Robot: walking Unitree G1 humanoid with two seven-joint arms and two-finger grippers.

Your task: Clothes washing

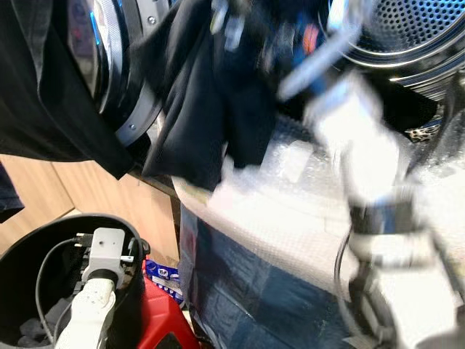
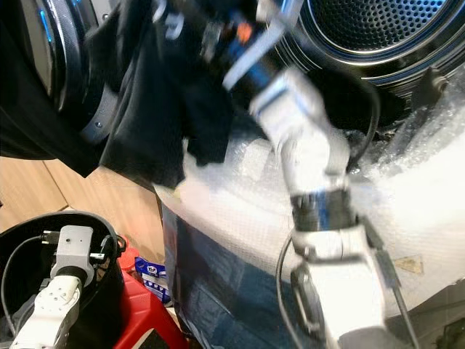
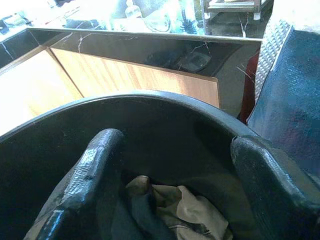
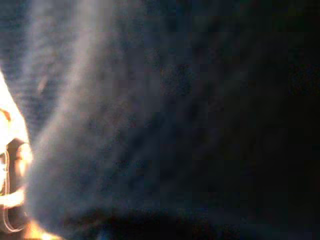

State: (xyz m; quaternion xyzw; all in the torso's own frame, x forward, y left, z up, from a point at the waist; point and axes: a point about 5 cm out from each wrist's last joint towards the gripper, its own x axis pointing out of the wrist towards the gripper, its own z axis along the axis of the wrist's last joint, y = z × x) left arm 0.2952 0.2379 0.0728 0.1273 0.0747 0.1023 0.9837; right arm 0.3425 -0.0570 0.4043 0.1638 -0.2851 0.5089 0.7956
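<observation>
The right gripper (image 2: 218, 33) carries a dark garment (image 2: 174, 109) beside the washer drum (image 2: 392, 29); I cannot tell how its jaws sit. Best lift it clear over the rim. The left gripper (image 3: 170, 185), jaws apart, hangs in the black basket (image 3: 150, 100).

From the head you look forward and down through two eyes at one shared scene: the washer drum (image 2: 385, 29) above, dark clothing (image 1: 196, 116) hanging before it, and the black basket (image 1: 22, 291) low on the left. Your left wrist camera sits close over that same basket's rim (image 3: 150, 97), facing in along its fingers (image 3: 85, 185). Your right wrist camera is pressed against dark fabric (image 4: 190, 120), too near and blurred to read.
</observation>
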